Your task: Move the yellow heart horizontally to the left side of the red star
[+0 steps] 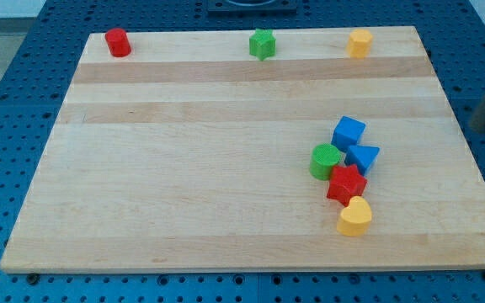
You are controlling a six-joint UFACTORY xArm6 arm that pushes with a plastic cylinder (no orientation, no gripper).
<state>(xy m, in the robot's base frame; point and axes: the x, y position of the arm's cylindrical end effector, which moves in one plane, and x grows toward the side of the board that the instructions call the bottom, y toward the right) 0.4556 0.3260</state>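
Observation:
The yellow heart lies near the board's bottom right, touching the lower edge of the red star, just below it and slightly to the right. A blurred dark rod shows at the view's right edge. Its lower end, my tip, is beyond the board's right edge, far right of and above the heart and star, touching no block.
A green cylinder, a blue cube and a blue triangle cluster against the star's upper side. A red cylinder, a green star and a yellow hexagon stand along the wooden board's top edge.

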